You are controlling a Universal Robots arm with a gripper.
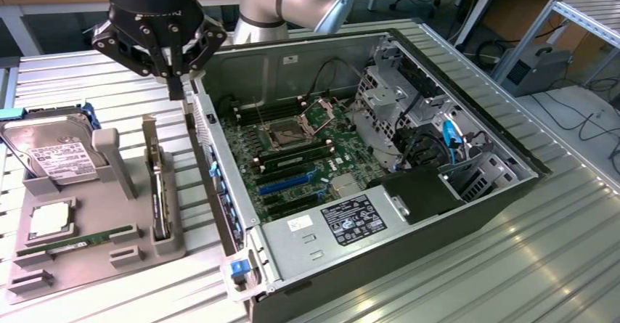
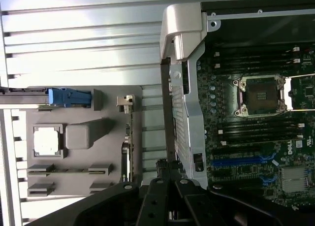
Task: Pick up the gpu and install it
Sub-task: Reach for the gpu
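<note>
The gpu stands on its edge in a slot of the grey holder, its metal bracket at the far end; in the wrist view the gpu shows edge-on as a thin dark strip. My gripper hangs above the gap between the holder and the open computer case, close to the case's rear panel and a little beyond the gpu's bracket end. The fingers are pressed together with nothing between them, so the gripper is shut and clear of the gpu.
The holder also carries a hard drive, a processor chip and a green memory stick. Inside the case lie the motherboard with a blue card slot, drive cages and a power supply. Everything rests on a ribbed metal table.
</note>
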